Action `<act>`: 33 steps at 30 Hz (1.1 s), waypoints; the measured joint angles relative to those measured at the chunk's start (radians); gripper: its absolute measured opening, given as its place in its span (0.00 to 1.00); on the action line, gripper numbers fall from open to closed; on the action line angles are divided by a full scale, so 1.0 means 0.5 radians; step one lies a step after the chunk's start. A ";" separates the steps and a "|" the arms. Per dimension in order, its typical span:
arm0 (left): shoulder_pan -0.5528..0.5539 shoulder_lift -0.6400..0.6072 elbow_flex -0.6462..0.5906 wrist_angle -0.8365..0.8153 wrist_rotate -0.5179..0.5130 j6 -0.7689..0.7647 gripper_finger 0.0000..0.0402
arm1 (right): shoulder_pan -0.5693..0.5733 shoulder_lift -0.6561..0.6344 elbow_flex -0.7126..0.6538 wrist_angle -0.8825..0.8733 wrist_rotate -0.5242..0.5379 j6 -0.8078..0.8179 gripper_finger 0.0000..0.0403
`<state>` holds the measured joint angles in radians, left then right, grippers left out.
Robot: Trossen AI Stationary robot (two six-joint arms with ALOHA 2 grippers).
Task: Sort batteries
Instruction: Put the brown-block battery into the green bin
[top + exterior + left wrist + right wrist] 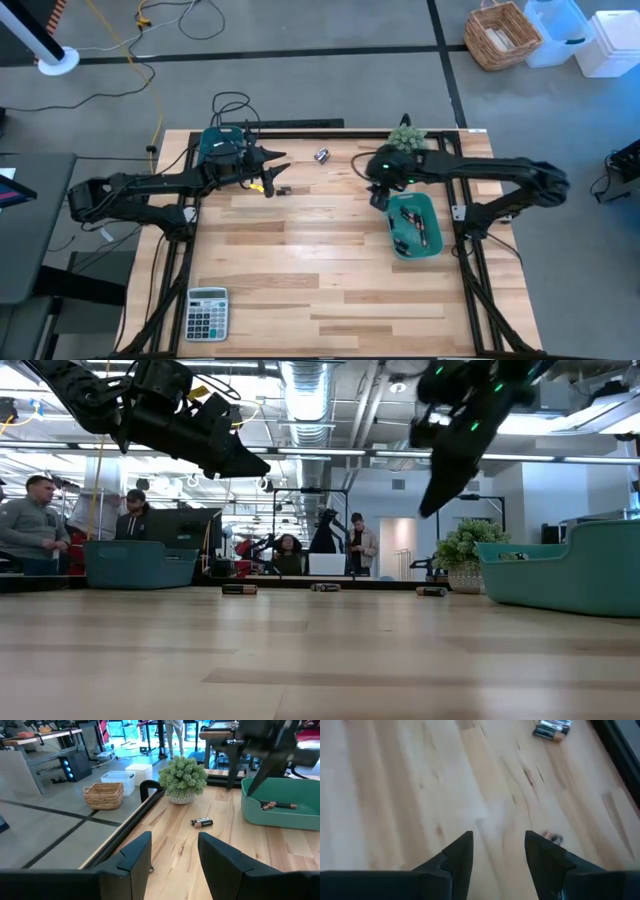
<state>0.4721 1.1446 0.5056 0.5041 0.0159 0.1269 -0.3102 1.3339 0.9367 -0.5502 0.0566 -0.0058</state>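
Observation:
Two batteries (322, 155) lie side by side on the table near its far edge; they also show in the left wrist view (201, 822) and the right wrist view (552, 729). A single battery (283, 190) lies below my left gripper (281, 162). That gripper hangs open above the table with nothing between its fingers (172, 840). My right gripper (378, 198) is open and empty (497, 837), raised over bare wood just left of the green bin (432, 250). That bin holds several batteries (277, 806). Another small battery (552, 838) lies just beyond the right fingers.
A second teal bin (222, 145) stands at the far left corner and a small potted plant (405, 138) at the far right. A grey calculator (207, 312) lies at the near left. The middle and near parts of the table are bare wood. People sit beyond the table (30, 520).

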 joint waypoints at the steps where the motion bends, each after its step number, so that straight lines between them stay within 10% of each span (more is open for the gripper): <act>1: -0.001 0.000 0.000 0.000 0.000 0.000 0.39 | -0.012 0.070 0.000 0.068 0.000 -0.053 0.47; 11: 0.000 0.000 0.000 -0.002 0.000 0.019 0.39 | -0.152 0.585 -0.045 0.335 0.155 -0.300 0.47; 33: 0.000 0.000 0.000 -0.016 0.001 0.023 0.39 | -0.212 0.573 -0.330 0.678 0.311 -0.189 0.47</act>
<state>0.4720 1.1446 0.5056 0.4961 0.0162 0.1387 -0.4160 1.6204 0.7715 -0.2111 0.2119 -0.1001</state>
